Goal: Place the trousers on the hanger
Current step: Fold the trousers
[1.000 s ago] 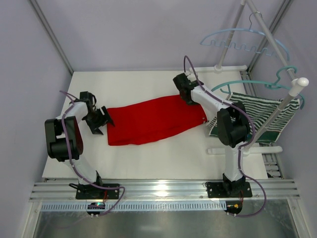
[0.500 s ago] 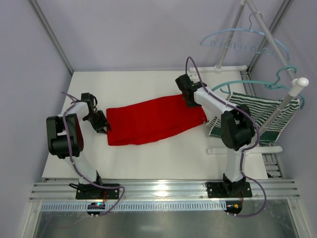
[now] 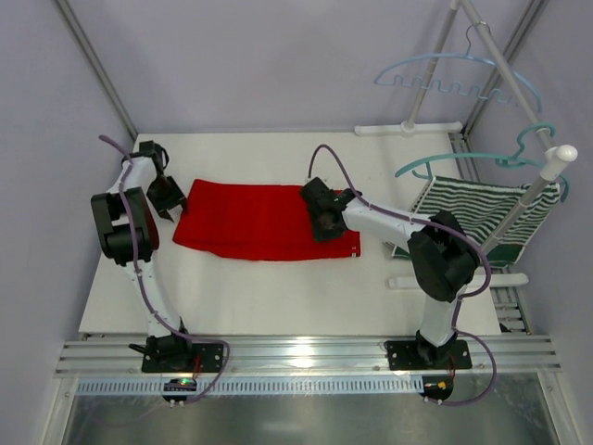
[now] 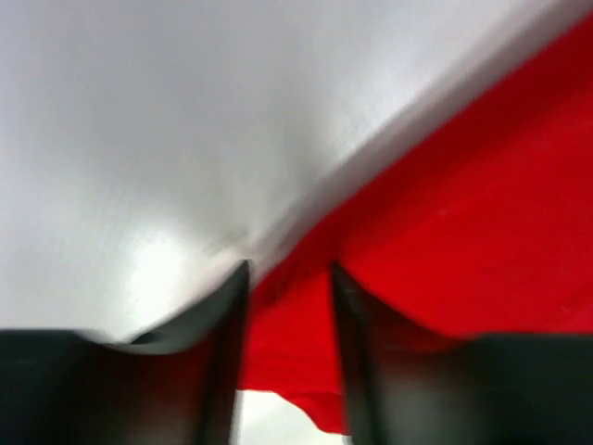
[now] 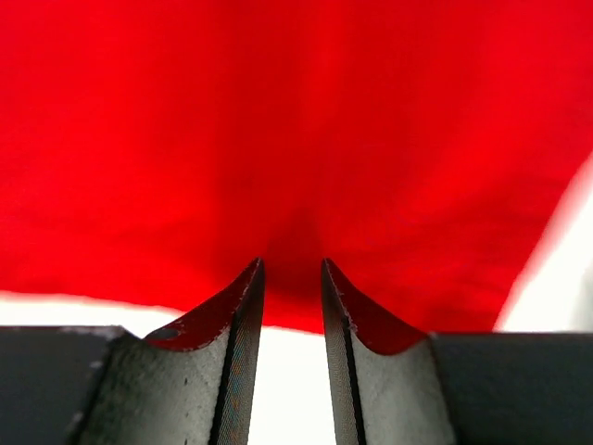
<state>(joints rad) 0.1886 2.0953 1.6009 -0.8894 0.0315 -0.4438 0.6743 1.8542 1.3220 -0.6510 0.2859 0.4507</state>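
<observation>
The red trousers [image 3: 250, 218] lie folded flat across the middle of the white table [image 3: 278, 297]. My left gripper [image 3: 170, 199] is at their left end. In the blurred left wrist view its fingers [image 4: 289, 269] are apart over the red cloth [image 4: 482, 204]. My right gripper [image 3: 324, 222] sits on the trousers near their right end. In its wrist view the tips [image 5: 293, 264] are apart at a puckered edge of the cloth [image 5: 278, 120]. The pale blue hanger [image 3: 454, 69] hangs high on the rack at the back right, far from both grippers.
A darker teal hanger [image 3: 482, 153] carries a green-and-white striped garment [image 3: 473, 209] on the right, beside the white rack pole [image 3: 533, 199]. The rack's base bars [image 3: 408, 128] lie on the table at the back right and front right.
Both grippers moved left with the trousers. The left went toward the back left, the right came forward and left. The cloth slid left and turned to lie level.
</observation>
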